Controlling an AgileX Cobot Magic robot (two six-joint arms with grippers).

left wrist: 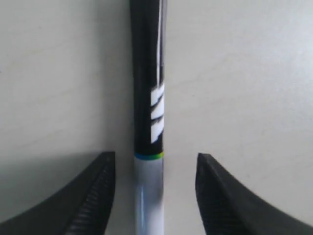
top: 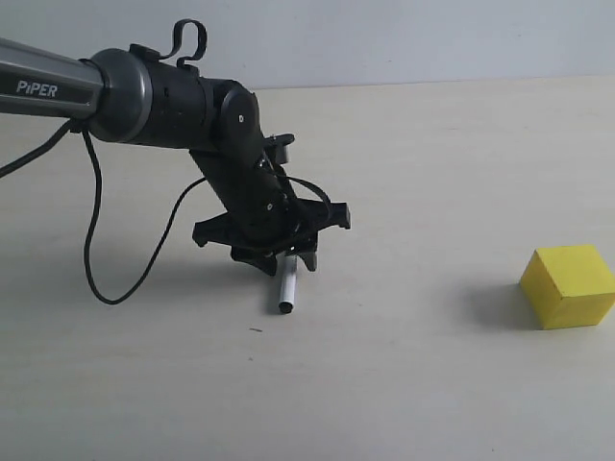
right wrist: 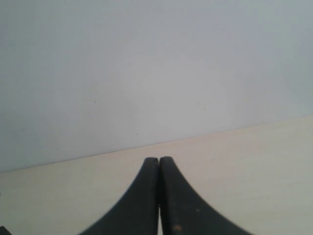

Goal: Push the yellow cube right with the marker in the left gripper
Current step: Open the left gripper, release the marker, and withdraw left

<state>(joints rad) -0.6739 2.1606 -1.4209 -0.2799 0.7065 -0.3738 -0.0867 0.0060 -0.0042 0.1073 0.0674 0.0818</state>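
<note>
The marker (top: 286, 288) lies flat on the tabletop, its white barrel sticking out from under my left gripper (top: 281, 257). In the left wrist view the marker (left wrist: 148, 98) runs lengthwise between the two black fingers (left wrist: 93, 196), with a gap of bare table on each side of it. My left gripper (left wrist: 155, 156) is open around the marker and does not touch it. The yellow cube (top: 569, 285) sits far off at the right edge of the table, well apart from the marker. My right gripper (right wrist: 159, 161) is shut with nothing in it.
The pale tabletop (top: 413, 384) stretches between the marker and the cube. A black cable (top: 94, 250) loops down from the left arm onto the table. A grey wall (right wrist: 146, 63) stands behind the table's far edge.
</note>
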